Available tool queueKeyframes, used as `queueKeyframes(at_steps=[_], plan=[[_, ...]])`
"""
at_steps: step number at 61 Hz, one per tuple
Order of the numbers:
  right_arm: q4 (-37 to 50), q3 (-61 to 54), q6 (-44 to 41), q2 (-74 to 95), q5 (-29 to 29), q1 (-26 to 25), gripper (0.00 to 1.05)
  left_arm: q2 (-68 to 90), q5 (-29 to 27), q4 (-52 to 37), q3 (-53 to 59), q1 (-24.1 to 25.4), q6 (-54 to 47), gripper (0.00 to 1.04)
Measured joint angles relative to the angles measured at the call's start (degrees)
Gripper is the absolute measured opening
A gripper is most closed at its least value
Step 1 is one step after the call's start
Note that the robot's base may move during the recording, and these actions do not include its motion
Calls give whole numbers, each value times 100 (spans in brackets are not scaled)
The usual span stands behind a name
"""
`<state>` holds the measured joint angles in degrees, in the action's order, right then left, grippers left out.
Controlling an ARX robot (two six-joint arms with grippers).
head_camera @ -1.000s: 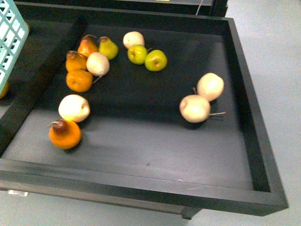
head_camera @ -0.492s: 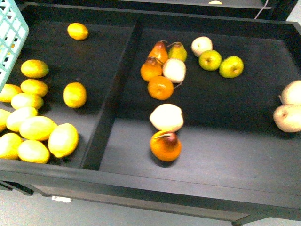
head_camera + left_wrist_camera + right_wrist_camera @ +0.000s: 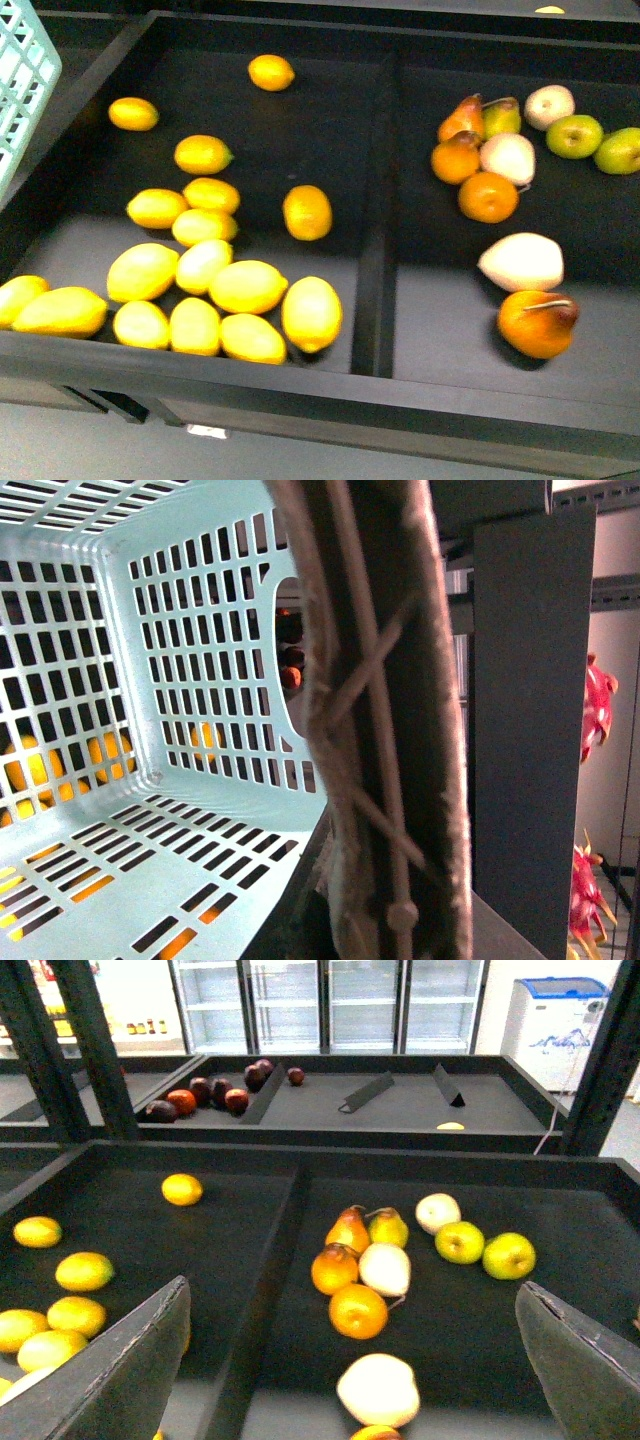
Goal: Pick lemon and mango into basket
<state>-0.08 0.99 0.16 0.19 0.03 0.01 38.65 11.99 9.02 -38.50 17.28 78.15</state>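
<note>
The teal basket (image 3: 20, 80) shows at the far left edge of the front view. In the left wrist view its slotted inside (image 3: 150, 680) and grey-brown handle (image 3: 380, 730) fill the frame. My left gripper (image 3: 360, 920) is shut on that handle, its jaws mostly hidden. Several small roundish lemons (image 3: 203, 154) lie at the back of the left bin compartment. Several longer, paler mangoes (image 3: 247, 286) are heaped at its front. My right gripper (image 3: 350, 1380) is open and empty, above the bin near the divider. Lemons (image 3: 84, 1271) lie to one side of it.
A black divider (image 3: 375, 250) splits the bin. The right compartment holds pears (image 3: 522, 262), oranges (image 3: 488, 196) and green apples (image 3: 574, 136). A raised black rim (image 3: 300, 395) runs along the front. A dark post (image 3: 530, 730) and dragon fruit (image 3: 598, 710) are beside the basket.
The front view has swung left. The pears and oranges have slid to the right of the frame, and the compartment of yellow fruit has come fully into view.
</note>
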Motion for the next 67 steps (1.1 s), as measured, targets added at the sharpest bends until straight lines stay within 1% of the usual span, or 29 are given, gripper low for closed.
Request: queueKeyframes(at_steps=[67], plan=[[-2, 0, 0, -2, 11, 0, 96, 0, -7, 0, -13, 0, -31, 6]])
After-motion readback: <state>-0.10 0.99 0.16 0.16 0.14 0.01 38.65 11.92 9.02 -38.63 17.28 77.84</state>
